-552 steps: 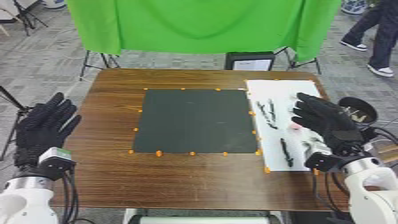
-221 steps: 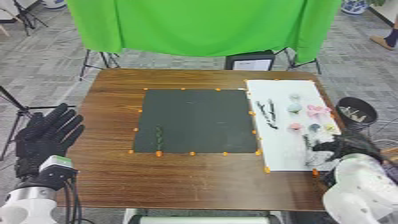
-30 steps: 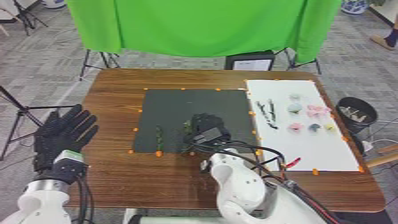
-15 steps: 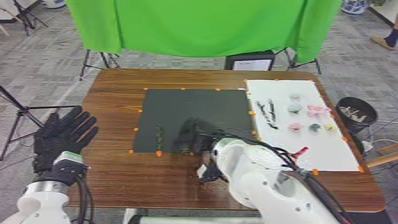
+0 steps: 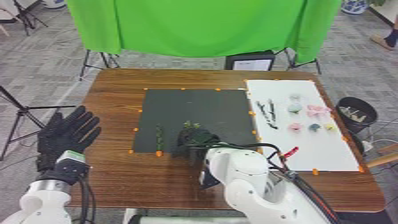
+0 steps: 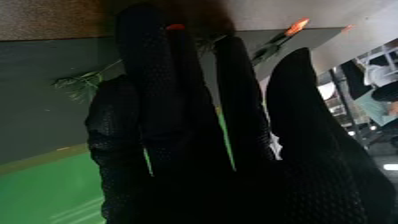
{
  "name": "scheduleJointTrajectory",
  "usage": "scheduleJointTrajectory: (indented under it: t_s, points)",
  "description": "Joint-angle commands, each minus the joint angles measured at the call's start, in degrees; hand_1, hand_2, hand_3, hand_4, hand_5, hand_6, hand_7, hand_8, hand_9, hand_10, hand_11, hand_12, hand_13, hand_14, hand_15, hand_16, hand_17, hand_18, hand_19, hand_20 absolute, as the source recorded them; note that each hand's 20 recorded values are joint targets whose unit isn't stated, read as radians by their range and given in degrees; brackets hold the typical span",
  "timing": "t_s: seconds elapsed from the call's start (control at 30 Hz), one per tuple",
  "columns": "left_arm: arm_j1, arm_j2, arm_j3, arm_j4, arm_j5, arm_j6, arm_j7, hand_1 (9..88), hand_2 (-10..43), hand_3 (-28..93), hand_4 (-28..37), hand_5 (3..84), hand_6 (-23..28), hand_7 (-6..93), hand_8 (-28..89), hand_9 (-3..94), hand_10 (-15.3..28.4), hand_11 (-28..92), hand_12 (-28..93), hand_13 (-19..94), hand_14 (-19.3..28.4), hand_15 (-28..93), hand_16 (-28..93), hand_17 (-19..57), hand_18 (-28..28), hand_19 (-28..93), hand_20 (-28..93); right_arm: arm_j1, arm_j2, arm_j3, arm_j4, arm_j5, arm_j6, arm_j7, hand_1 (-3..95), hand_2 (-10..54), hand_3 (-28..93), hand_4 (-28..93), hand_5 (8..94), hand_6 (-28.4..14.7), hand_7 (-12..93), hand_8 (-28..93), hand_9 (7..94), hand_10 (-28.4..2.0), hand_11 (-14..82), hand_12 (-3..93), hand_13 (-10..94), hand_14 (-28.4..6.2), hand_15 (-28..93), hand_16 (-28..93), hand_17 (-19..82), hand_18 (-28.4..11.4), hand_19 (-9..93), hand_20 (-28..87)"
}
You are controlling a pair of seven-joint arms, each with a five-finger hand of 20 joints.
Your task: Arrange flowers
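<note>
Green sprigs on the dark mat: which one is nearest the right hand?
The sprig showing just beyond the right hand; the other sprig lies farther left, clear of it.

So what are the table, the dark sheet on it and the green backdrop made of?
The table looks like wood, or a wood-look laminate: brown with darker grain streaks. The dark sheet seems to be matte card or felt, flat and evenly dull; I can't tell which. The green backdrop looks like plain cloth, since it hangs in soft folds.

Grn cloth (image 5: 204,27) beyond brn tbl (image 5: 133,180)
</note>
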Motion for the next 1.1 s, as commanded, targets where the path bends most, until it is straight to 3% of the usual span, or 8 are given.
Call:
scheduleJointTrajectory:
  t_s: [0.03,0.27,0.6,0.8,1.1]
  points:
    - [1.8,-0.18,-1.01,-0.44,-1.82,-0.73,1.24,24.2,14.8,73,-28.3,47.7,11.2,12.7,-7,39.5,17.1,21,13,28,17.1,37,-7,-5.6,16.6,39,9,-0.6,0.9,0.3,-0.3,3.0,-5.6,3.8,23.2,19.6,73,-16,67.9,-6.5,14,-10,63.6,-21.2,10.2,15.4,69,-16.1,42,24,40,-23.7,88,31]
    - [2.4,-0.16,-1.24,-0.7,-2.69,-0.96,1.83,24.2,14.8,73,-28.3,47.7,11.1,12.7,-7,39.5,16.9,21,12,28,17.1,37,-7,-5.6,16.5,39,9,-0.5,1.3,1.2,-0.6,5.1,-6.5,6.2,23.6,19.3,73,-17,69.7,-8.4,13,-9,61.6,-21.9,10.2,15.2,67,-16.8,42,23,39,-24.4,88,31]
    - [2.1,0.0,-0.71,-0.79,-2.86,-0.52,1.53,24.2,15.0,73,-28.3,47.6,11.2,12.7,-7,39.6,17.0,21,12,28,17.1,37,-7,-5.5,16.5,39,9,-0.1,0.5,0.5,-0.3,3.5,-4.4,5.4,23.4,17.2,72,-17,58.0,-5.3,12,-9,64.3,-21.5,13.2,16.8,67,-17.3,46,23,39,-25.2,88,30]
    - [1.9,-0.09,-0.68,-0.6,-2.92,-0.51,0.99,24.2,15.0,73,-28.3,47.7,11.2,12.7,-7,39.6,17.0,21,12,28,17.1,37,-7,-5.6,16.5,39,9,0.1,-0.2,0.2,0.2,2.9,-5.1,5.2,24.1,14.5,71,-17,55.7,-3.1,12,-10,65.2,-21.5,16.4,19.2,66,-17.2,49,24,39,-25.3,89,30]
    - [1.2,-0.06,-0.4,-0.14,-2.79,-0.85,0.07,24.2,15.1,73,-28.3,47.7,11.2,12.7,-7,39.6,17.1,21,13,28,17.1,37,-7,-5.6,16.6,39,9,0.1,-0.9,0.7,2.5,6.3,-4.6,8.1,23.8,14.2,71,-17,55.1,-4.9,12,-10,66.1,-21.6,18.7,20.5,66,-17.6,52,25,38,-25.5,88,30]
